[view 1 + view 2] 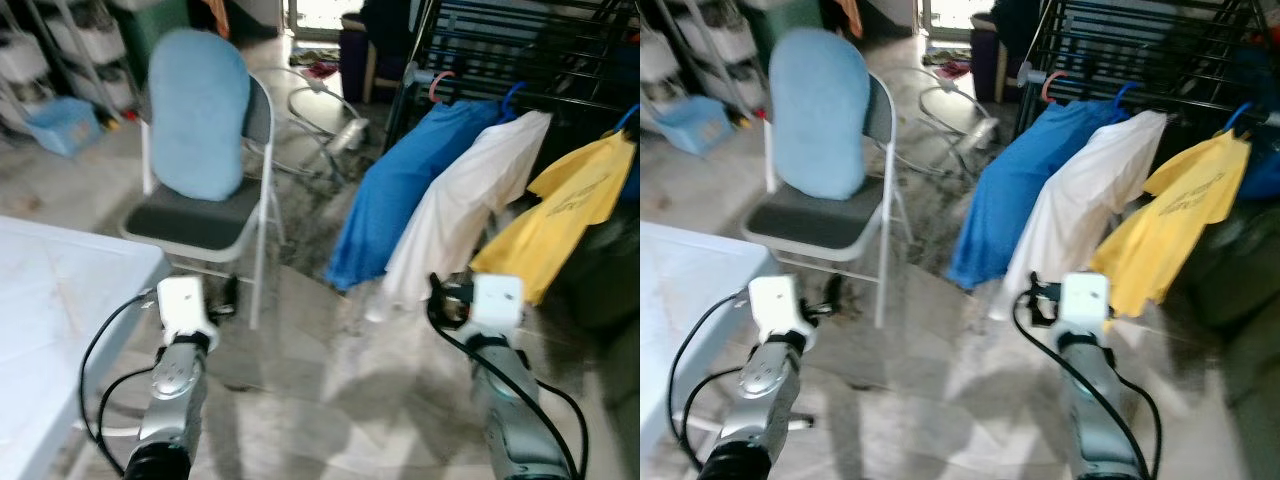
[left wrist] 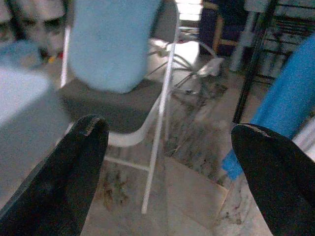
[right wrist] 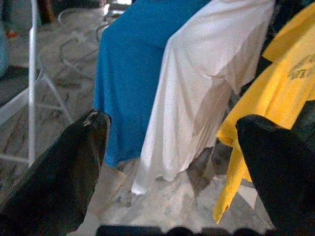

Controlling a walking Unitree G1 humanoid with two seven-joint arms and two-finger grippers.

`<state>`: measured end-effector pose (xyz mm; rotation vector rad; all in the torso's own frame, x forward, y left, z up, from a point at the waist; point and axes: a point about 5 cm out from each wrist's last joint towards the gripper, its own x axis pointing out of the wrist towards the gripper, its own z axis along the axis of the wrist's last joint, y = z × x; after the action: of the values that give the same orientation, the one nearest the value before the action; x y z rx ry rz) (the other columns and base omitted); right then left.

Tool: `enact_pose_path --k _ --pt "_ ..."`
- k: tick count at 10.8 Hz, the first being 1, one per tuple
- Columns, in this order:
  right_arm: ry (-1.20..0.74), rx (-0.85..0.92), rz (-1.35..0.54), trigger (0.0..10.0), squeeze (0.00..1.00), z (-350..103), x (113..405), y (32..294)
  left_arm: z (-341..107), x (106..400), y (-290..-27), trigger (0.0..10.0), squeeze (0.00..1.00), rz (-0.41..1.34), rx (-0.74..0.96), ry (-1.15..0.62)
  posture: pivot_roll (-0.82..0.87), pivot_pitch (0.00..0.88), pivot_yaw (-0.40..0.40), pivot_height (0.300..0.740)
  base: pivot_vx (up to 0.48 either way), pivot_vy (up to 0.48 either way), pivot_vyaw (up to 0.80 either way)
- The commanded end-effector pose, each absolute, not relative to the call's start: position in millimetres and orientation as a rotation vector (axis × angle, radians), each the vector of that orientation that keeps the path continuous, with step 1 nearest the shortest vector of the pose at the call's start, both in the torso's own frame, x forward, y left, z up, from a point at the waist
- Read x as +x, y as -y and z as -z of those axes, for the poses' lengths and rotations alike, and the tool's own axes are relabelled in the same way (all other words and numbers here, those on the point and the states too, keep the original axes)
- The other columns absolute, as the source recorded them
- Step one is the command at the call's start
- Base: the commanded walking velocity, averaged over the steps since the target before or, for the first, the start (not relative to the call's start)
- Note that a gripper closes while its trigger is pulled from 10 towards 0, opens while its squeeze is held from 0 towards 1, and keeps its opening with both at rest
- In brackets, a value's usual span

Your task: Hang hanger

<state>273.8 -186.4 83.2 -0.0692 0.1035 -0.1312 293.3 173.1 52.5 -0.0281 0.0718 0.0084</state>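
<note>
Black rails of the drying rack (image 1: 560,60) run across one to two o'clock in my head view, and three garments hang off them on hangers: a blue shirt (image 1: 400,190), a white shirt (image 1: 460,215) just beside it, and a yellow shirt (image 1: 575,205) furthest toward three o'clock. All three seem to slant away from the rack, but I judge that their hooks catch a low rail and the cloth hangs straight down, clear of the floor. As for the hangers themselves, I make out only hooks: a pink hook (image 1: 438,85) above the blue shirt, a blue hook (image 1: 513,97) above the white one, and another blue one at the yellow shirt's collar; the bodies are hidden inside the clothes. I hold both arms forward and low, neither carrying anything. My left gripper (image 2: 167,142) has its fingers spread wide, empty, looking toward the folding chair (image 1: 215,215) with its pale blue cushion (image 1: 198,110) at eleven o'clock. My right gripper (image 3: 172,137) is likewise spread wide and empty, facing the lower hems of the shirts, well apart from them. A white table (image 1: 60,310) edges in at nine o'clock. With nothing in either pincer, I judge the hanging is either already done or I must first fetch a hanger; I cannot tell which from here.
</note>
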Motion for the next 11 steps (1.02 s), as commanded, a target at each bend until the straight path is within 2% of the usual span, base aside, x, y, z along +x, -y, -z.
enact_pose_path --k 1,3,4,5,6,7,9,11 --pt "-0.089 -0.085 0.164 10.0 0.00 -83.9 272.0 191.2 -64.2 298.6 -174.9 10.0 0.00 0.009 -0.010 -0.027 -0.11 0.001 0.063 0.740 0.000 0.000 0.00" --pt "-0.092 -0.062 0.183 10.0 0.00 -81.3 263.4 193.2 -78.7 297.7 -177.9 10.0 0.00 0.051 0.020 0.038 -0.11 0.014 0.061 0.740 0.000 0.000 0.00" --pt "-0.098 -0.063 0.175 10.0 0.00 -79.3 261.7 193.0 -75.6 299.3 -181.2 10.0 0.00 0.019 -0.003 0.021 -0.11 0.037 0.061 0.740 0.000 0.000 0.00" --pt "-0.090 -0.033 0.170 10.0 0.00 -80.4 264.2 191.4 -76.9 304.1 -174.9 10.0 0.00 0.043 -0.002 0.030 -0.13 0.044 0.066 0.740 0.000 0.000 0.00" --pt "-0.076 -0.034 0.175 10.0 0.00 -84.4 266.1 190.7 -80.1 308.3 -165.1 10.0 0.00 0.087 -0.017 0.033 -0.14 0.051 0.065 0.740 0.281 0.000 0.00" --pt "-0.070 -0.039 0.176 10.0 0.00 -86.2 265.8 191.1 -83.1 311.6 -153.8 10.0 0.00 0.141 -0.027 0.043 -0.15 0.056 0.058 0.740 0.281 0.000 -0.80" --pt "-0.070 -0.061 0.178 10.0 0.00 -87.6 260.9 196.1 -81.7 312.2 -147.9 10.0 0.00 0.139 -0.046 0.042 -0.17 0.074 0.045 0.740 0.279 0.000 -0.63" --pt "-0.073 -0.081 0.188 10.0 0.00 -88.5 255.6 202.7 -78.7 305.4 -144.9 10.0 0.00 0.138 -0.063 0.042 -0.18 0.098 0.036 0.740 0.281 0.000 0.00"
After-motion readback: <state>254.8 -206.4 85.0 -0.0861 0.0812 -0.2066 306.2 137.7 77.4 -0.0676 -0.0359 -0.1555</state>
